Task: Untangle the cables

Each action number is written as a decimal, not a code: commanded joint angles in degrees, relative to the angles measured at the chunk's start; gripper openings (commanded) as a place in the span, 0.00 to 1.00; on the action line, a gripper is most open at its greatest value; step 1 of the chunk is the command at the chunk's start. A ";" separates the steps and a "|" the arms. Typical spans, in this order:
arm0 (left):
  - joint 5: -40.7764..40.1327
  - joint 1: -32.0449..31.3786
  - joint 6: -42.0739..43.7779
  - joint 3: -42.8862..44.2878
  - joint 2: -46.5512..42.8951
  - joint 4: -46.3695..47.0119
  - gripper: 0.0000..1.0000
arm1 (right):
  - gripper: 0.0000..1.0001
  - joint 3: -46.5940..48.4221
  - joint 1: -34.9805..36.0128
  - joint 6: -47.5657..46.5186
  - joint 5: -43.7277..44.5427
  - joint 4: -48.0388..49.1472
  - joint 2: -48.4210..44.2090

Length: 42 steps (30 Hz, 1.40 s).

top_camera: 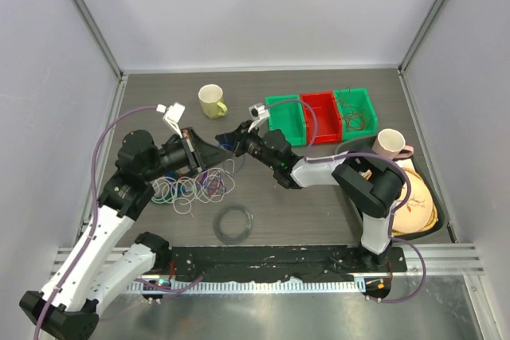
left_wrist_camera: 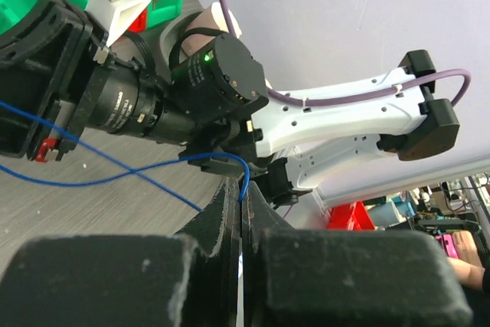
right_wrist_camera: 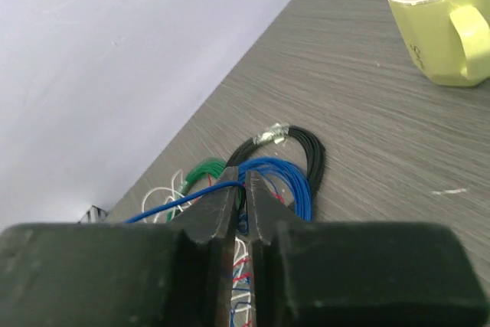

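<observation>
Top external view placed the loopy tangle of thin white, red and blue-purple cables [top_camera: 195,189] left of centre on the grey surface [top_camera: 319,220], just below both pincers. Pulling apart too hard could cinch a knot tighter or drag the whole heap, and a weak pinch could let the strand slip. The left pincer [left_wrist_camera: 241,189] was clamped fully together on a thin blue wire [left_wrist_camera: 115,178]. The right pincer [right_wrist_camera: 243,189] was nearly together, tips pinching what looked like that same wire.
</observation>
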 commanded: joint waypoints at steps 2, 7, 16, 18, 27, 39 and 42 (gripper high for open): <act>-6.44 -0.14 4.31 4.71 -3.36 -7.80 0.00 | 0.03 -2.16 -2.81 -2.38 10.28 -9.85 -5.07; -40.78 -0.05 8.80 8.68 -5.38 -24.76 0.00 | 0.01 -7.64 -9.76 -6.23 24.86 -25.14 -19.28; -81.42 -0.05 1.07 13.87 5.16 -40.87 0.00 | 0.01 -4.92 -14.34 -18.62 64.86 -56.53 -39.88; -81.70 0.03 2.03 13.52 5.43 -38.95 0.00 | 0.01 -4.47 -14.69 -21.44 68.99 -59.62 -44.10; -39.64 0.03 15.31 1.74 0.77 -9.01 0.74 | 0.01 -5.71 -14.78 -25.59 30.81 -61.38 -57.29; 1.27 -1.28 0.98 -4.70 12.71 29.35 1.00 | 0.01 -7.29 -14.69 -15.13 -3.30 -57.87 -60.11; 2.94 -4.25 3.96 -0.75 16.22 29.36 1.00 | 0.01 -6.93 -14.69 -16.26 -11.48 -57.87 -58.79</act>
